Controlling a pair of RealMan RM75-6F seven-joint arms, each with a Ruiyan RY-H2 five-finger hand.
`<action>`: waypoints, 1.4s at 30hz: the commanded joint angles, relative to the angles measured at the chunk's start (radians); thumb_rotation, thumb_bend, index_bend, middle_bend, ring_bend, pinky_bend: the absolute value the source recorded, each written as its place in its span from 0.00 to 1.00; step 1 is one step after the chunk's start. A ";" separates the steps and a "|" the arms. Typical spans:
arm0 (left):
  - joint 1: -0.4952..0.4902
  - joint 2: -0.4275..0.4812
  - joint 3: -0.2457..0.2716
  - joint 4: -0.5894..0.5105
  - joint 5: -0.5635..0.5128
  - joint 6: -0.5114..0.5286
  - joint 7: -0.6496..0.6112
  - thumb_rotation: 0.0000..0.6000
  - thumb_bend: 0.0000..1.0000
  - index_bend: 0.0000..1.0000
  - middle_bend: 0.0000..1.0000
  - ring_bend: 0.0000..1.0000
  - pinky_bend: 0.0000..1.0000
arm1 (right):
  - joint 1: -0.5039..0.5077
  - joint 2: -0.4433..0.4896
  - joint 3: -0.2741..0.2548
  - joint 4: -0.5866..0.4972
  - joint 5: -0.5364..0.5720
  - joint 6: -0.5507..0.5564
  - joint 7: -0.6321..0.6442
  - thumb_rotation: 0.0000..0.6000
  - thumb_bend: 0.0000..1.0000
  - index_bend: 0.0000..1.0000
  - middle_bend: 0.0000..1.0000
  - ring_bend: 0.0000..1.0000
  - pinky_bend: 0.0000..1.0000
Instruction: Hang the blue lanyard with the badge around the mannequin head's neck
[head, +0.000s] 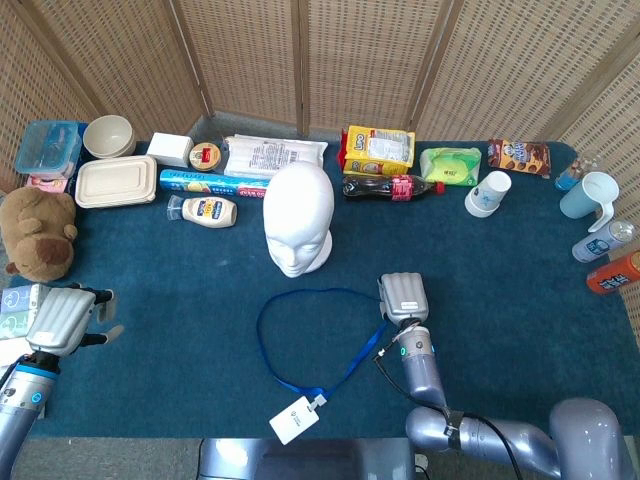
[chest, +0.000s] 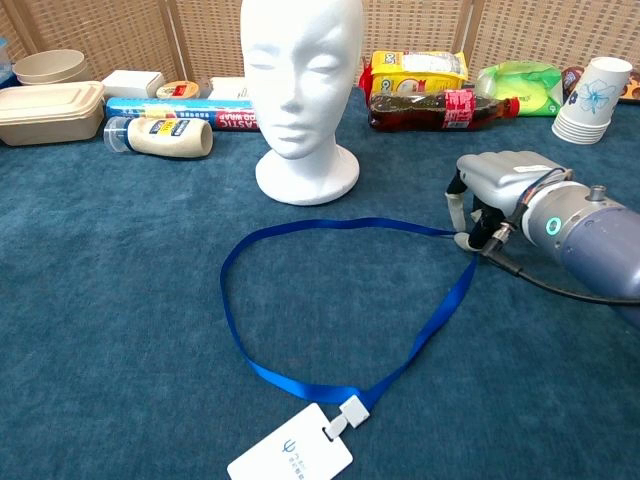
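Blue lanyard (chest: 300, 300) lies as open loop on blue worktop (head: 180, 290), in front of white mannequin head (chest: 303, 90), not touching its base. Badge (chest: 291, 458) flat at loop's near end. Right hand (chest: 490, 200) low at loop's right bend, fingers curled down onto strap; whether strap is actually pinched, cannot tell. Left hand (head: 62, 317) at worktop's left edge, well apart from lanyard, fingers apart, holding nothing. Cola bottle (chest: 432, 108) lies to the right of head, further back.

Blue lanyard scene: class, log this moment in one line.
right robot hand: at lanyard loop's right bend | badge: on table | mannequin head: bare
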 joint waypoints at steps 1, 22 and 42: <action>-0.010 -0.003 0.000 -0.001 -0.003 -0.017 0.006 1.00 0.18 0.67 0.69 0.67 0.51 | -0.004 0.005 0.001 -0.014 -0.005 0.004 0.007 1.00 0.55 0.65 1.00 1.00 1.00; -0.234 -0.119 -0.110 -0.106 -0.251 -0.255 0.390 0.48 0.18 0.67 1.00 1.00 0.99 | -0.018 0.020 -0.017 -0.065 -0.035 0.009 0.033 1.00 0.55 0.66 1.00 1.00 1.00; -0.431 -0.354 -0.133 -0.164 -0.701 -0.154 0.781 0.63 0.28 0.67 1.00 1.00 1.00 | -0.039 0.029 -0.029 -0.065 -0.049 -0.009 0.076 1.00 0.55 0.66 1.00 1.00 1.00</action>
